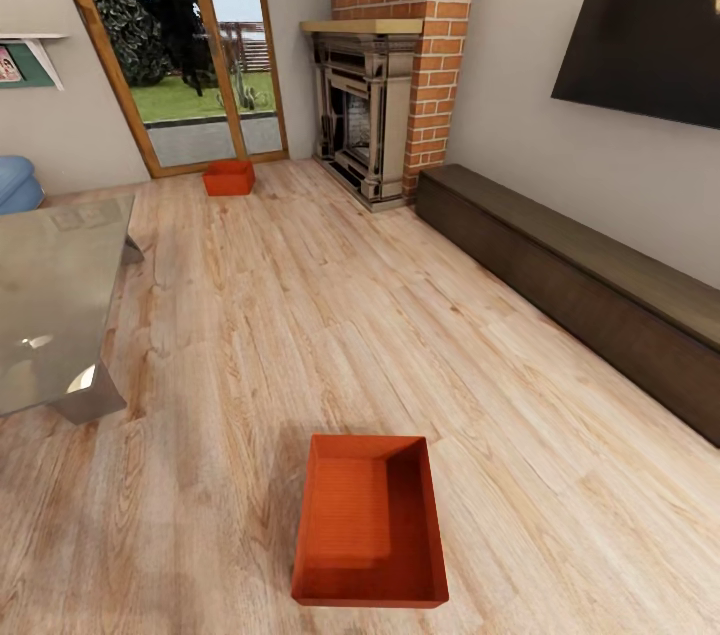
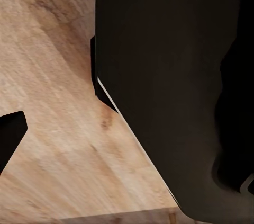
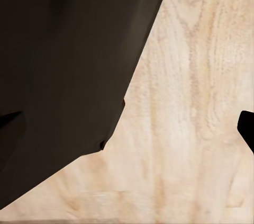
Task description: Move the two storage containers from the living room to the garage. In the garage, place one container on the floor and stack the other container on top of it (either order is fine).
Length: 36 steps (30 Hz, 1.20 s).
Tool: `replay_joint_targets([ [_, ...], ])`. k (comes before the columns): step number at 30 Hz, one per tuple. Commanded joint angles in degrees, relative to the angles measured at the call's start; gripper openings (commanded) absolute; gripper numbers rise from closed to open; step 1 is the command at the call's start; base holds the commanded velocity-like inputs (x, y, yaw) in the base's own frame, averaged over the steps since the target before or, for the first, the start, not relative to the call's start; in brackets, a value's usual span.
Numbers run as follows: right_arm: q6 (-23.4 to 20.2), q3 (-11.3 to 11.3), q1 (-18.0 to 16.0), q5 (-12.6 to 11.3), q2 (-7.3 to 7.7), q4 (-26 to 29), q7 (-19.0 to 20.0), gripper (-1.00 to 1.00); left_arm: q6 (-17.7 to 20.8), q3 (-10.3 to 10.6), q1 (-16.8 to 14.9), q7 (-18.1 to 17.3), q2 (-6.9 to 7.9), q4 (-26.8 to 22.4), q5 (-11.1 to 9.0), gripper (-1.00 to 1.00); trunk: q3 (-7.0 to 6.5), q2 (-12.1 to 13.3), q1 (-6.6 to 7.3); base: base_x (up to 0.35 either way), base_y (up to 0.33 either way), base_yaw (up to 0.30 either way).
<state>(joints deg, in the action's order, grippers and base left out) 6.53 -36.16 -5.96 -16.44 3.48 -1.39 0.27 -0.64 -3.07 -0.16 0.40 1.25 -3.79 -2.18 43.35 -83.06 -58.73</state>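
1. The near storage container (image 1: 370,520) is seen in the head view at six o'clock, resting on the light wood plank floor (image 1: 300,315) of the living room, directly ahead of the robot.
2. Its long axis runs from six toward twelve o'clock, so its short walls face toward and away from the robot. It is judged to lie about evenly between the two arms, neither clearly nearer.
3. The far storage container (image 1: 229,178) sits at about eleven o'clock, just before the glass door (image 1: 190,35) and well apart from the first.
4. Both bins appear empty; the far one is too small for certainty.
5. In both wrist views dark robot bodywork and wood planks are shown; whether either pair of jaws is released or clenched cannot be told.
6. The brick fireplace (image 1: 370,115), the dark low cabinet (image 1: 580,285) and the glass coffee table (image 1: 55,305) stand clear of the near bin.
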Motion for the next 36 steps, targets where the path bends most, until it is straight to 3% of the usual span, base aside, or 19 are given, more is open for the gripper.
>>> replay_joint_targets([
  [1, 0.2, -0.5, 0.0, -0.5, -0.04, 0.0, -0.1, 1.00, -0.1, -0.3, 0.0, 0.0, -0.05, 0.0, -0.2, 1.00, 0.04, 0.0, 0.00, 0.000, 0.000, 0.000],
  [7, 0.3, -0.4, -0.3, -0.5, -0.05, 2.1, -0.5, 1.00, -0.1, -0.7, 0.0, -0.2, -0.81, -0.1, -0.4, 1.00, 0.04, 0.0, 0.00, 0.000, 0.000, 0.000],
  [11, -1.7, 0.1, -0.5, -0.9, 0.01, 8.0, -1.4, 1.00, 0.2, -0.3, 0.0, -0.1, -3.21, -4.6, -0.1, 1.00, 0.04, 0.0, 0.00, 0.000, 0.000, 0.000],
  [12, -4.4, 0.2, -2.6, -2.0, 0.03, 10.4, -2.0, 1.00, 0.9, -0.2, 0.0, 0.0, -3.74, -13.1, 0.1, 1.00, 0.04, 0.0, 0.00, 0.000, 0.000, 0.000],
  [14, -6.0, 0.2, -5.5, -3.1, 0.06, 12.2, -2.2, 1.00, 3.6, -0.1, 0.0, 0.0, -3.77, -22.4, 0.2, 1.00, 0.04, 0.0, 0.00, 0.000, 0.000, 0.000],
  [15, -6.3, 0.2, -6.3, -3.2, 0.06, 12.5, -2.2, 1.00, 4.9, -0.1, 0.0, 0.0, -3.78, -24.7, 0.2, 1.00, 0.04, 0.0, 0.00, 0.000, 0.000, 0.000],
  [16, -7.1, 0.2, -8.1, -3.5, 0.03, 12.9, -2.3, 1.00, 8.6, -0.1, -0.1, 0.1, -3.78, -29.7, 0.3, 1.00, 0.04, 0.0, 0.00, 0.000, 0.000, 0.000],
  [18, -10.2, 0.2, -14.4, -3.9, -0.12, 13.7, -2.9, 1.00, 20.5, -0.1, -1.6, 0.3, -4.00, -42.1, 0.2, 1.00, 0.04, 0.0, 0.00, 0.000, 0.000, 0.000],
  [19, -10.8, 0.2, -16.7, -4.0, -0.28, 13.9, -3.1, 1.00, 22.8, -0.1, -3.8, 0.3, -4.24, -44.5, 0.2, 1.00, 0.04, 0.0, 0.00, 0.000, 0.000, 0.000],
  [22, -11.2, 0.2, -20.2, -4.0, -0.53, 14.0, -3.7, 1.00, 24.5, -0.1, -8.1, 0.4, -4.85, -45.9, 0.2, 1.00, 0.04, 0.0, 0.00, 0.000, 0.000, 0.000],
  [23, -12.0, 0.2, -23.8, -4.1, -0.74, 14.0, -4.5, 1.00, 25.1, -0.1, -12.0, 0.5, -5.15, -46.3, 0.2, 1.00, 0.04, 0.0, 0.00, 0.000, 0.000, 0.000],
  [27, -13.0, 0.2, -27.9, -4.7, -0.94, 14.0, -5.2, 1.00, 25.5, -0.1, -16.1, 0.5, -5.27, -45.9, 0.1, 1.00, 0.04, 0.0, 0.00, 0.000, 0.000, 0.000],
  [30, -14.8, 0.2, -33.5, -6.3, -1.14, 14.0, -5.9, 1.00, 26.0, -0.1, -22.3, 0.5, -5.43, -43.1, 0.1, 1.00, 0.04, 0.0, 0.00, 0.000, 0.000, 0.000],
  [36, -16.4, 0.2, -38.9, -7.2, -2.92, 14.0, -8.5, 1.00, 26.0, -0.2, -30.9, 0.4, -5.86, -37.3, -0.1, 1.00, 0.04, 0.0, 0.00, 0.000, 0.000, 0.000],
])
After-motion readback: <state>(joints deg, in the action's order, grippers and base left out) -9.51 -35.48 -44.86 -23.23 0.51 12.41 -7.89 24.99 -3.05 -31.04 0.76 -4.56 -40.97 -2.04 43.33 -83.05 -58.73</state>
